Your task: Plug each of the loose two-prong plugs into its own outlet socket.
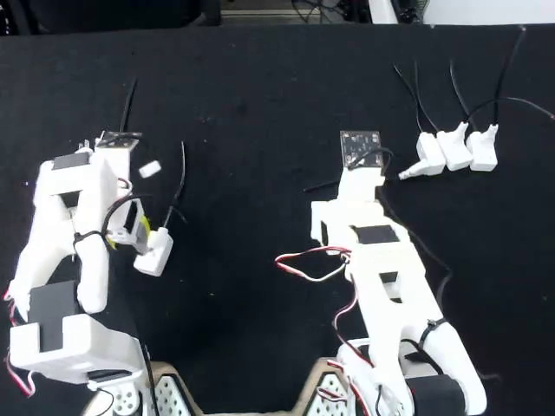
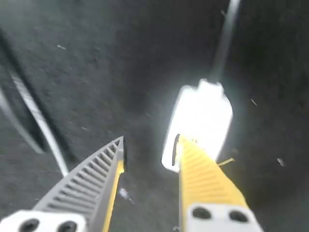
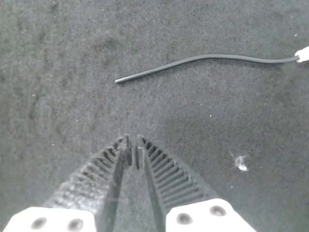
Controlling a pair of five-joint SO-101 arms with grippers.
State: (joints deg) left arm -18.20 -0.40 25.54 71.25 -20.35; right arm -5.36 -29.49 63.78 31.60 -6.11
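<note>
1. Far left, over the black cloth point(image 1: 243, 87): left gripper point(image 2: 149, 142), spread open and holding nothing. Yellow finger point(image 2: 203, 179) touching a white plug point(image 2: 200, 121), grey finger point(image 2: 91, 174) apart from it.
2. Same plug lying flat on the cloth, with a thin cord point(image 1: 179, 186) trailing away from it. Small white piece point(image 1: 149, 169) nearby, too small to identify.
3. Handling, as a judgement: probably light, hard, smooth plastic, apt to slip or twist between the fingers, with a limp cord likely to tug. Best taken across the flat sides of the body, prongs left free, never by the cord.
4. Middle: right gripper point(image 3: 133, 142), closed with nothing in it, low over the cloth, a loose black wire point(image 3: 193, 60) ahead.
5. Far right: three white blocks point(image 1: 453, 147) side by side, each with a black cord. Plugs or sockets, impossible to tell.
</note>
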